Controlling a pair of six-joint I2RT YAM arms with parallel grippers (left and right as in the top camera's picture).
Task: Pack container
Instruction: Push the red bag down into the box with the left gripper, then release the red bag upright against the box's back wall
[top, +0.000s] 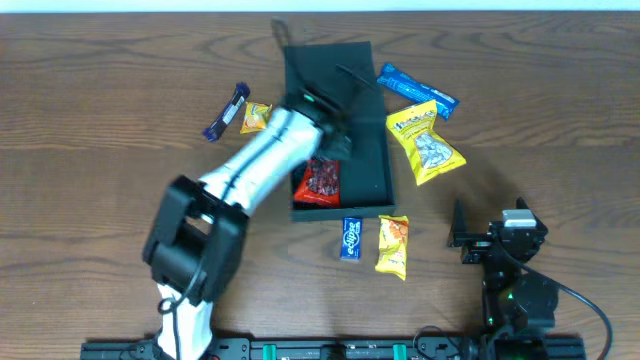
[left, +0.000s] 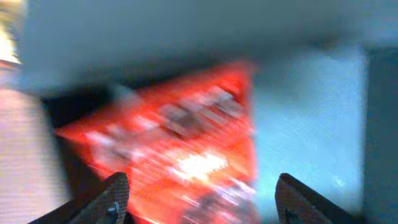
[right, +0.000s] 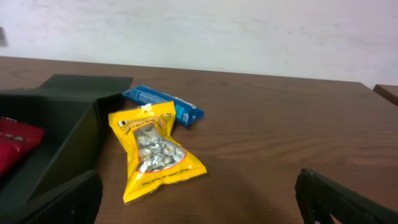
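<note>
The dark teal-green matte square cardboard box (top: 372, 172) sits at the middle of the brown wooden worktop (top: 110, 70) with its flap lid (top: 325, 55) folded back on the far side. The left tool (left: 199, 194) hangs inside the box, fingers spread apart and released above a red glossy snack packet (top: 318, 182). That packet lies on the box floor, and the wrist view of it is blurred. The right tool (right: 199, 208) is wide open and empty, well above the worktop, well apart from the box. Just beside the box's right wall lie a yellow windowed bag of nuts (top: 425, 142) and a blue foil wrapper (top: 415, 90).
</note>
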